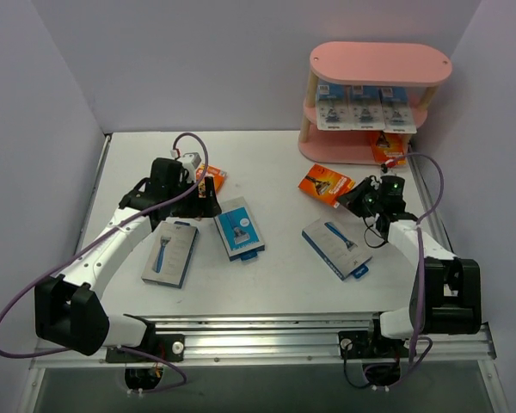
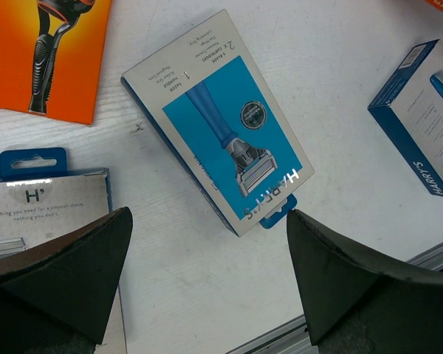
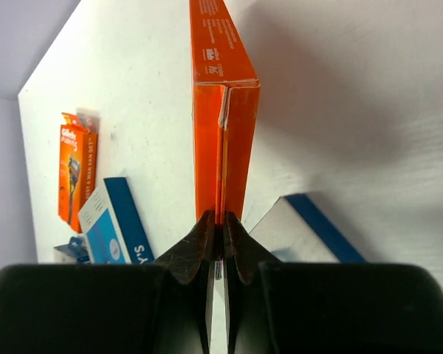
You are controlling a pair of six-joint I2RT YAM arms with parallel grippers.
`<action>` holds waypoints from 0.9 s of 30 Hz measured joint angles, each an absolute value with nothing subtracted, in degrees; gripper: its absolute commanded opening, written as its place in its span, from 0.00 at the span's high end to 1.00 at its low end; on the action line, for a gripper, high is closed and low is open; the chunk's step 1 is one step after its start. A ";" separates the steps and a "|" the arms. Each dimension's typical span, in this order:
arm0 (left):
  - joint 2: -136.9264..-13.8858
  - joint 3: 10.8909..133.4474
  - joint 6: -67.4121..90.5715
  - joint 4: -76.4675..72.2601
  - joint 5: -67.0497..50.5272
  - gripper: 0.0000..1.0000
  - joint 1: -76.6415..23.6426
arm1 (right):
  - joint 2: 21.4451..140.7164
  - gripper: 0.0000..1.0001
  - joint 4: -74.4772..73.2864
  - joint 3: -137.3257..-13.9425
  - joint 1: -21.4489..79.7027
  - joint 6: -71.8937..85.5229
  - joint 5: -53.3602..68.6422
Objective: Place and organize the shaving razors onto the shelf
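Note:
The pink shelf (image 1: 378, 64) stands at the back right, with three white-blue razor cards (image 1: 365, 110) on its middle tier and an orange box (image 1: 387, 148) on the bottom one. My right gripper (image 1: 349, 196) (image 3: 220, 227) is shut on the thin end flap of an orange razor box (image 1: 325, 183) (image 3: 221, 110). My left gripper (image 1: 208, 206) (image 2: 207, 273) hangs open above the table, nothing between its fingers. Just ahead of it lies a blue Harry's box (image 2: 221, 125) (image 1: 239, 228). A grey box (image 1: 170, 252) (image 2: 44, 206) lies beside its left finger.
Another orange box (image 1: 211, 176) (image 2: 44, 51) (image 3: 75, 169) lies near the left wrist. A blue-grey box (image 1: 335, 248) (image 3: 303, 228) lies under the right arm. The metal rail (image 1: 267, 331) runs along the near edge. Grey walls close in the left, back and right.

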State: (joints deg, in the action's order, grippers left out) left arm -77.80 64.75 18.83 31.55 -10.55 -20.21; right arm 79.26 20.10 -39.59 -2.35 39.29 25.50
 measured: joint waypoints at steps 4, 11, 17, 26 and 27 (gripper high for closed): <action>-77.87 64.75 18.85 31.55 -10.79 0.06 -20.21 | 81.34 1.00 18.04 -43.33 -3.09 35.18 24.23; -78.56 64.75 18.85 31.55 -11.03 0.06 -20.21 | 86.80 1.00 15.46 -49.01 -3.68 29.80 21.98; -78.83 64.75 18.83 31.55 -11.18 0.06 -20.21 | 89.38 1.00 16.34 -49.78 -5.21 29.69 20.95; -78.83 64.75 18.85 31.53 -11.44 0.06 -20.21 | 93.38 1.00 24.29 -49.76 -8.21 35.03 20.80; -78.83 64.75 18.85 31.53 -11.49 0.06 -20.21 | 93.95 1.00 25.02 -49.71 -8.29 35.90 20.82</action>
